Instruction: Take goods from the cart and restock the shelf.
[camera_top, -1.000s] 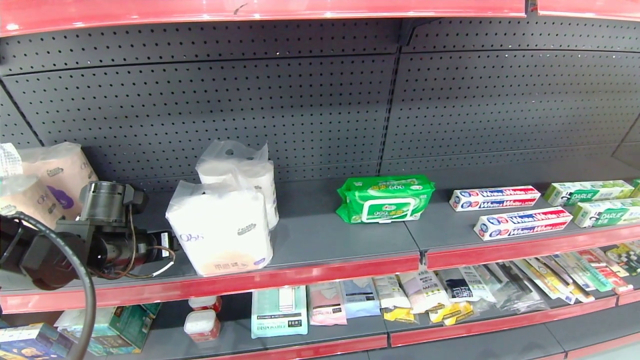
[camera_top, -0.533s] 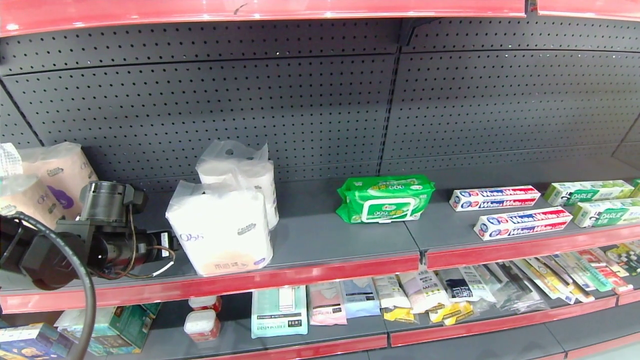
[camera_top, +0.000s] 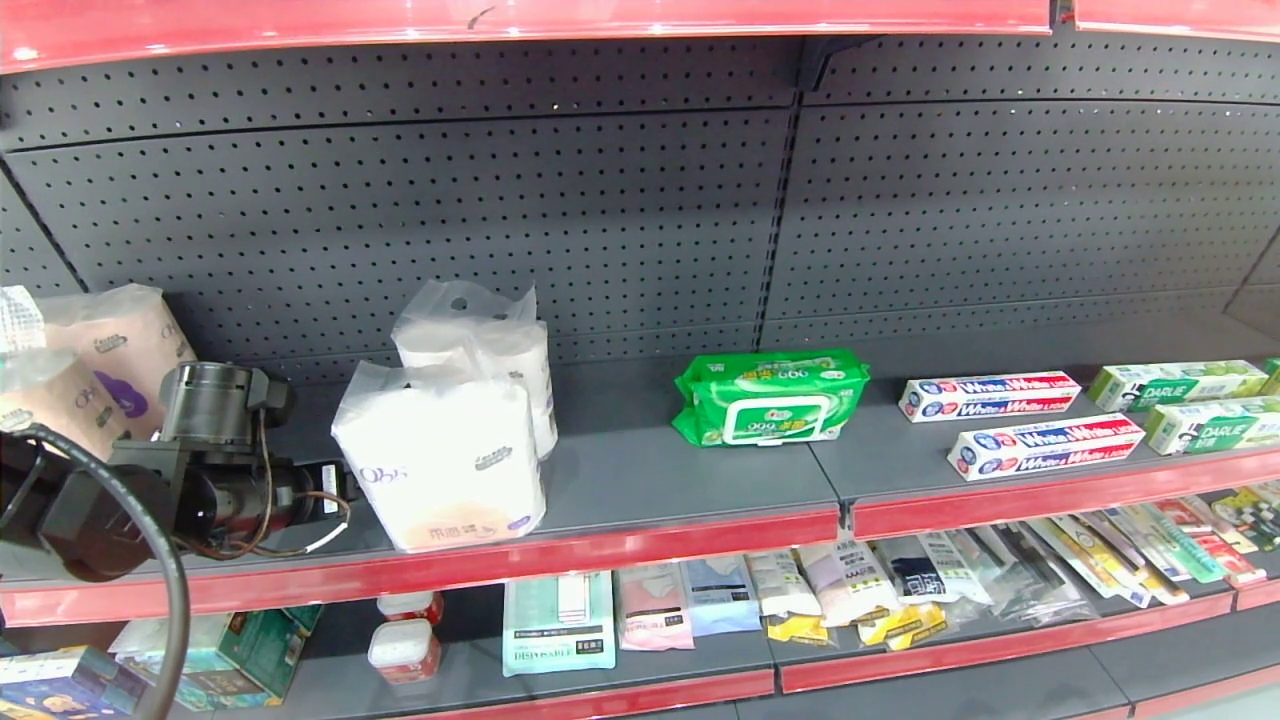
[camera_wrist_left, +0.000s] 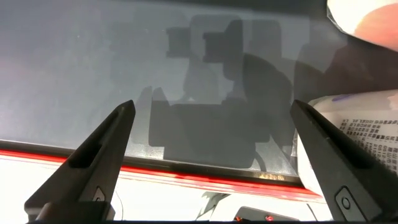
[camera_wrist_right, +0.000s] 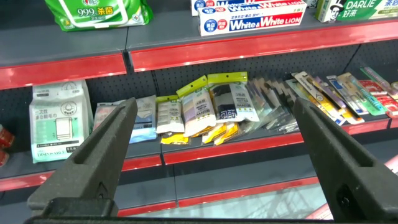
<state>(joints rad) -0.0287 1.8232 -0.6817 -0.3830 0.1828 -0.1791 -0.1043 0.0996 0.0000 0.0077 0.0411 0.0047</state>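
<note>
White roll-paper pack (camera_top: 440, 465) stands on the shelf (camera_top: 640, 470) right at its red front lip, at 9 o'clock from the green wipes pack (camera_top: 770, 395). A second roll pack (camera_top: 480, 345) sits against it at 12 o'clock.

The main risk, as I judge it, is the front pack. It is tall and soft and stands close to the edge, and the left arm lies just at its 9 o'clock side. A sideways or lifting move that drags on the loose wrap could tip it off the lip or shove it into the pack behind. A wide sweep toward 3 o'clock could also knock the wipes.

The left gripper (camera_wrist_left: 212, 107) has its fingers (camera_wrist_left: 102, 158) spread wide over bare shelf, with nothing between them. One finger is just beside the printed wrap; whether it touches cannot be told. The right gripper (camera_wrist_right: 214, 102) is likewise spread wide and empty. It is well apart from the goods and faces the sachets (camera_wrist_right: 186, 112) on the lower shelf.
</note>
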